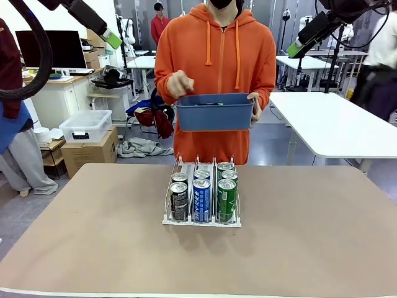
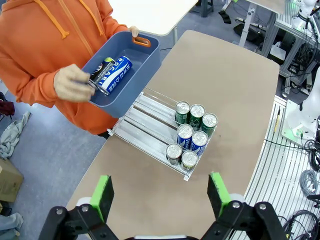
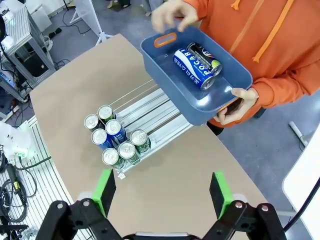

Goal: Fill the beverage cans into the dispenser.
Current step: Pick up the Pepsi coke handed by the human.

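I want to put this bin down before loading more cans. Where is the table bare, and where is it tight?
The table is bare on both sides of the dispenser and along the robot's edge. The lanes' far halves, toward the person, are free. It is crowded at the dispenser's near end, packed with cans.

From up here the right end effector (image 3: 162, 192) hangs high over the tan surface (image 3: 75, 85), its green pads (image 3: 105, 190) spread wide apart. Below sits a clear-and-white wire-divided dispenser (image 3: 150, 112) with seven silver-topped slim cans (image 3: 114, 127) bunched at one end. Past it, a person in an orange hoodie (image 3: 280, 45) holds a blue rectangular plastic bin (image 3: 162, 60) by its rim with one hand (image 3: 235, 105) (the other hand (image 3: 175, 15) hovers by the orange handle). A blue white-lettered can (image 3: 192, 67) and a dark can (image 3: 205, 56) lie inside.
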{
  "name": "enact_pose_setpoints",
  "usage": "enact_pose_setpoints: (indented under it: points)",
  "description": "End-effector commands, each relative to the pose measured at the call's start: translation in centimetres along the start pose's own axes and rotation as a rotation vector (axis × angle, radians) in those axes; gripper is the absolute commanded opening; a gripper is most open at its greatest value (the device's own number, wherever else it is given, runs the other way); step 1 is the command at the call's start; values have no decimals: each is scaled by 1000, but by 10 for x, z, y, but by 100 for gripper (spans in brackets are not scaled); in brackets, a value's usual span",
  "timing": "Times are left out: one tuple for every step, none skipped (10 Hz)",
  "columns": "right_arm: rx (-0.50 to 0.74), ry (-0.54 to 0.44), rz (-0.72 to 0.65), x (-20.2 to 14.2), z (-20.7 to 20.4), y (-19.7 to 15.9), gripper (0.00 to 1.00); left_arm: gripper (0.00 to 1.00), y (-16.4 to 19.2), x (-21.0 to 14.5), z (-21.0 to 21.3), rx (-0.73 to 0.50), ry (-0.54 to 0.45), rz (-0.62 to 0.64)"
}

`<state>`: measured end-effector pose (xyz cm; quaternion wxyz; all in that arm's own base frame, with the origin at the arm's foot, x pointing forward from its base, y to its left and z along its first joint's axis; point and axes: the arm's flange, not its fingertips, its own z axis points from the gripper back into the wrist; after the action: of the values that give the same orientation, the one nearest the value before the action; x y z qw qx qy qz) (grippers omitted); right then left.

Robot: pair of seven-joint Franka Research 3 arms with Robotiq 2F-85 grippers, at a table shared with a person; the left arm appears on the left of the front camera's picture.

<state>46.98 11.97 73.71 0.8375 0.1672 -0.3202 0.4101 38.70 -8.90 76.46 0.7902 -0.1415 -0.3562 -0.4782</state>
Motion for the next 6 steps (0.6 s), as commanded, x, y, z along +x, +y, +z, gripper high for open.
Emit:
enact_pose_setpoints:
  points:
    - [-2, 3, 1, -1, 0, -1, 100, 100, -1, -1, 1, -4, 6, -4]
    - [-2, 3, 1, -1, 0, -1, 100, 100, -1, -1, 1, -4, 6, -4]
    - [-2, 3, 1, -1, 0, -1, 100, 100, -1, -1, 1, -4, 6, -4]
    - [-2, 3, 1, -1, 0, -1, 100, 100, -1, -1, 1, -4, 6, -4]
    - [-2, 3, 1, -1, 0, -1, 100, 100, -1, -1, 1, -4, 6, -4]
    - [-2, 3, 1, -1, 0, -1, 100, 100, -1, -1, 1, -4, 6, -4]
